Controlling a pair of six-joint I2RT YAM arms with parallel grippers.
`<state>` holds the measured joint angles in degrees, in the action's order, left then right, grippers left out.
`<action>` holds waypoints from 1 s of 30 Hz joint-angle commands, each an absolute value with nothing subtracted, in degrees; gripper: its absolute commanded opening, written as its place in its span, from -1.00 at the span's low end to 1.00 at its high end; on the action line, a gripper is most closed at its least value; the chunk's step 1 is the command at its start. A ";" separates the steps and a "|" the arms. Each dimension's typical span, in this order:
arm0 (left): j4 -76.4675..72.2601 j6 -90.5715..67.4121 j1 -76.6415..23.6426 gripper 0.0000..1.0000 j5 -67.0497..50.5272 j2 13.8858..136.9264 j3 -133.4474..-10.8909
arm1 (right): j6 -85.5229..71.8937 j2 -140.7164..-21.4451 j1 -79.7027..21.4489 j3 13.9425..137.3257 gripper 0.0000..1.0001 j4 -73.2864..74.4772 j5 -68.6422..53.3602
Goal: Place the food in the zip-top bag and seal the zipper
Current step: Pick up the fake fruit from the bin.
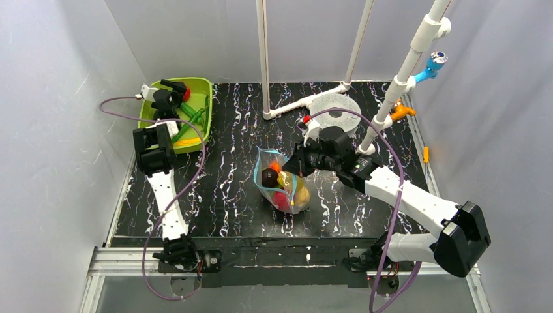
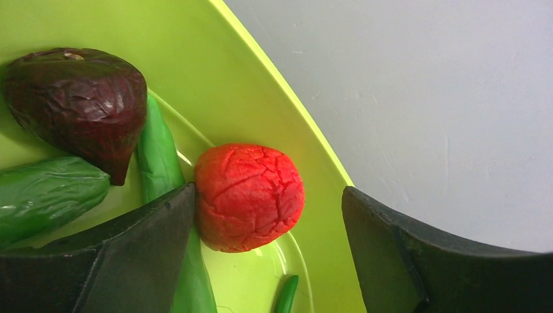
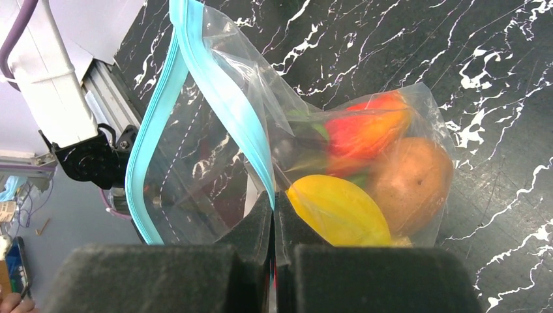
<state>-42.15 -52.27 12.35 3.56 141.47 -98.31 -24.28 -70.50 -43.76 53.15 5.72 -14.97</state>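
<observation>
The zip-top bag lies mid-table with its mouth held open; it also shows in the right wrist view. Its light-blue zipper curves open. Inside are a yellow piece, a brown round piece and a red-orange piece. My right gripper is shut on one zipper lip; it sits at the bag's right side. My left gripper is open in the lime-green tray, its jaws straddling a red cracked ball; the left finger touches it, and the right finger stands apart.
In the tray lie a dark maroon piece, a green pod and a green stalk. White pipes and a white round disc stand at the back. Grey walls enclose the table.
</observation>
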 commanded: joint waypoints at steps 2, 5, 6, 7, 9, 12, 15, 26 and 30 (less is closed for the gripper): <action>-37.36 -46.26 10.36 0.70 7.45 142.51 -101.34 | -24.43 -70.49 -43.08 55.20 -0.97 4.57 -14.41; -36.25 -43.93 9.92 0.71 7.62 143.07 -102.36 | -24.39 -70.35 -42.92 54.97 -0.97 4.57 -14.34; -35.97 -43.18 9.73 0.70 7.51 143.17 -102.76 | -24.42 -70.32 -42.84 54.89 -0.97 4.57 -14.33; -35.56 -42.50 9.58 0.70 7.62 143.20 -102.99 | -24.41 -70.30 -42.75 54.83 -0.97 4.57 -14.36; -34.52 -40.98 9.29 0.65 7.95 143.21 -103.35 | -24.39 -70.36 -42.58 54.77 -0.97 4.57 -14.33; -32.88 -37.86 8.78 0.61 7.76 143.36 -104.43 | -24.40 -70.41 -42.40 54.76 -0.97 4.52 -14.40; -30.62 -34.39 8.22 0.47 7.53 143.44 -105.60 | -24.39 -70.48 -42.25 54.76 -0.97 4.50 -14.41; -28.43 -25.92 7.96 -0.14 5.24 140.01 -104.35 | -24.47 -70.58 -42.01 54.94 -0.97 4.26 -14.82; -27.68 -25.68 7.97 -0.26 4.23 137.65 -104.13 | -24.50 -70.47 -41.99 54.97 -0.97 4.34 -14.97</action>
